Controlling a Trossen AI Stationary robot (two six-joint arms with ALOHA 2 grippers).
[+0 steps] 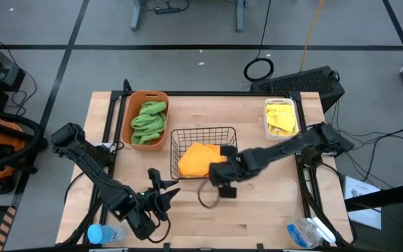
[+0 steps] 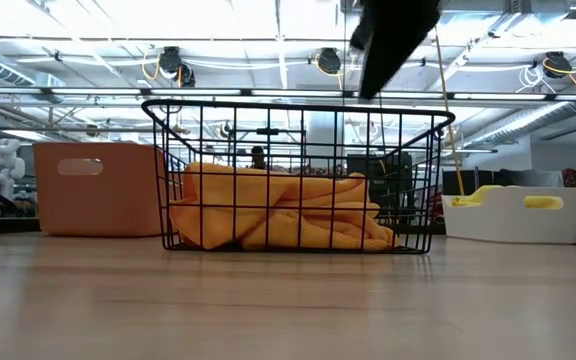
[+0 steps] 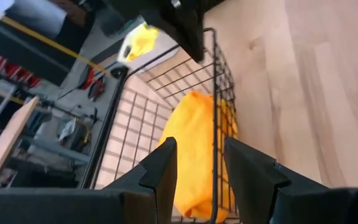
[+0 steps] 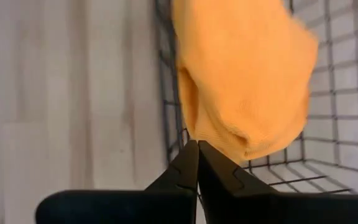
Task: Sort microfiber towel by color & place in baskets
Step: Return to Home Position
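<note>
A rectangular black wire basket [image 1: 203, 133] stands mid-table and holds a crumpled orange towel [image 1: 193, 161]. Left of it, the oblong orange tub [image 1: 149, 96] holds green towels [image 1: 149, 119]. At the far right, the white bin [image 1: 282, 103] holds yellow towels [image 1: 281, 120]. My right gripper [image 1: 222, 183] is shut and hangs over the basket's near right corner, with the orange towel [image 4: 244, 81] just beyond its tips [image 4: 197, 146]. My left gripper [image 1: 166, 190] is open and sits off the basket's near left corner. It points at the basket wall [image 3: 215, 112] without touching it. My right gripper's shut fingertips [image 4: 191, 155] come from above at the basket's near wall [image 4: 166, 93]. I cannot tell whether they touch the wire. They hold no cloth.
A blue-capped object [image 1: 100, 233] lies at the near left corner and a clear plastic bag [image 1: 306, 231] at the near right. Bare wood [image 1: 271, 203] lies between the basket and the near edge. Black frame rails run along the table's left and right sides.
</note>
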